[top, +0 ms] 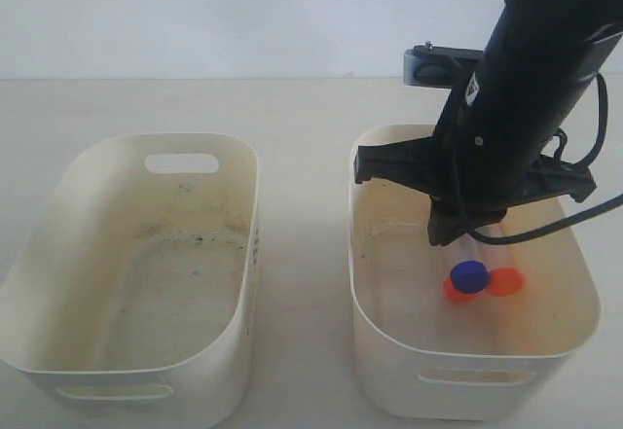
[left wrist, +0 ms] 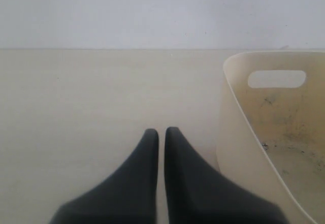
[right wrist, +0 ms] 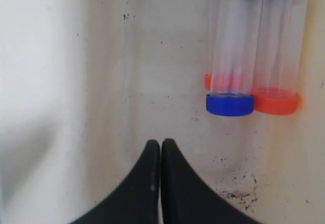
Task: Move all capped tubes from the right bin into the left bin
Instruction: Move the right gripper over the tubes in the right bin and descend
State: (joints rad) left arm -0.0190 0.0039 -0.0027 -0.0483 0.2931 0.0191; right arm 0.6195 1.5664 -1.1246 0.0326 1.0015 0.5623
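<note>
Three capped tubes lie together on the floor of the right bin [top: 375, 312]: one with a blue cap [top: 468, 275] and two with orange-red caps [top: 505, 280]. In the right wrist view the blue-capped tube [right wrist: 229, 82] lies beside an orange-capped tube [right wrist: 278, 76], and a third orange cap [right wrist: 207, 81] peeks out behind them. My right gripper [right wrist: 161, 144] is shut and empty, well above the floor of this bin and the tubes without touching them. The left bin [top: 243, 254] holds no tubes. My left gripper [left wrist: 161, 131] is shut over bare table beside the left bin [left wrist: 236, 117].
The right arm [top: 526, 89] reaches down over the right bin and hides its far part. A strip of bare table [top: 302, 283] separates the two bins. The left arm does not show in the exterior view.
</note>
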